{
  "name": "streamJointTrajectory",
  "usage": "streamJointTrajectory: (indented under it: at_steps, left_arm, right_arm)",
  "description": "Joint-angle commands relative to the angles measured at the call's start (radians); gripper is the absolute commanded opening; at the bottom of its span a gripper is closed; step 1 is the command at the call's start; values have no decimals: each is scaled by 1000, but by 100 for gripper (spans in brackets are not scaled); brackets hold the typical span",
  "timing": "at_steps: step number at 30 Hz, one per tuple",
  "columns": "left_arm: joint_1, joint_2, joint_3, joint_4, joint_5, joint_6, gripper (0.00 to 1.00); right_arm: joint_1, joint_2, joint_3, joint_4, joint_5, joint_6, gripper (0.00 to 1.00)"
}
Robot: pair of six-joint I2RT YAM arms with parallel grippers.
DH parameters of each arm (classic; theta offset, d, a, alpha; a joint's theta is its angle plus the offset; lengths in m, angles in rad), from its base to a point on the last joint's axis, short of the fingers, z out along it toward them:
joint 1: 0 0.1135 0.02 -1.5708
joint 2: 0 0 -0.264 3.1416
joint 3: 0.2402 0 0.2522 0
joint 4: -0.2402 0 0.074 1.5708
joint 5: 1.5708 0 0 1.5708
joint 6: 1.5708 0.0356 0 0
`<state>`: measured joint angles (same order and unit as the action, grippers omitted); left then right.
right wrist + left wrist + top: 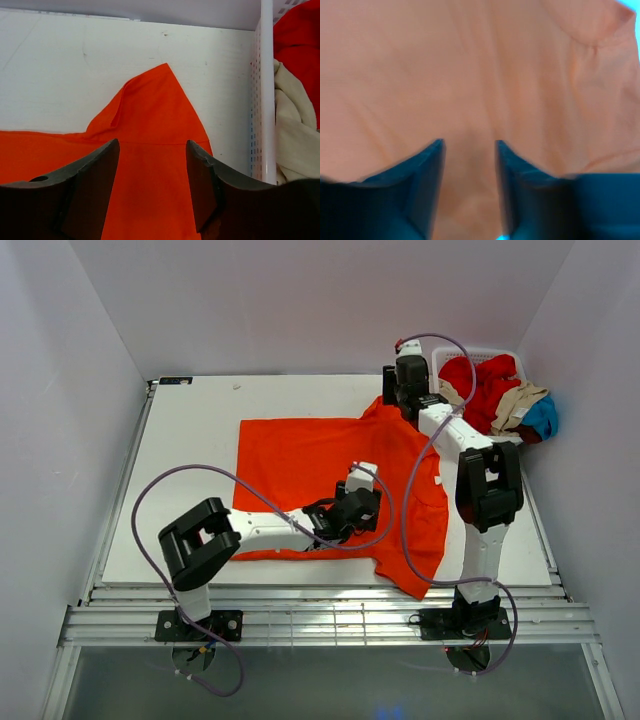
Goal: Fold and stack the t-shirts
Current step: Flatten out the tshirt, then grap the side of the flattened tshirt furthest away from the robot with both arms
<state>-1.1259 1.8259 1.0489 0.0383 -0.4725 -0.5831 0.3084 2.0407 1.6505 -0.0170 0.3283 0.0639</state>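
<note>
The left gripper [469,195] has its two fingers apart, holding nothing, and hangs very close over the middle of an orange shirt [300,455]. The right gripper [152,190] is likewise spread and holding nothing, well above the shirt's pointed sleeve [155,105] near the far right of the desk [190,440].

The orange shirt lies spread across the centre of the desk, mostly flat, with one corner reaching the near edge on the right. In the far right corner stands a white basket [261,100] holding a red shirt [485,380], a tan shirt [520,400] and a blue shirt [545,418], bunched together.

The cloth looks light, limp and thin; it will likely sag and drag rather than hold a shape. A pinch at the sleeve tip or a hem seems the best hold.
</note>
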Motion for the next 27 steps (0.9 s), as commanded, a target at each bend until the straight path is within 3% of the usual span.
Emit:
streamJointTrajectory:
  at_steps: [1, 2, 4, 8, 11, 15, 19, 27]
  left_arm:
    - [37, -175, 103, -28, -242, 192, 72]
    - [87, -188, 114, -32, -267, 212, 89]
    - [161, -211, 147, -98, -279, 239, 96]
    - [442, -179, 175, -153, -161, 238, 96]
    - [546, -114, 194, -120, -123, 296, 97]
    - [624, -13, 238, -61, -65, 359, 97]
    - [690, 99, 316, -52, -3, 387, 92]
    - [759, 200, 391, 32, -84, 473, 89]
  right_arm:
    - [-9, -42, 26, -76, 9, -55, 63]
    - [-15, -28, 58, -110, 0, -58, 66]
    - [-28, 38, 136, -190, -32, -56, 67]
    - [-40, 142, 322, -340, -66, -59, 67]
    - [-54, 185, 357, -351, -84, -59, 67]
    - [-92, 274, 441, -392, -167, -59, 63]
    - [-126, 349, 531, -425, -212, -59, 58]
    - [-180, 476, 647, -417, -305, -44, 56]
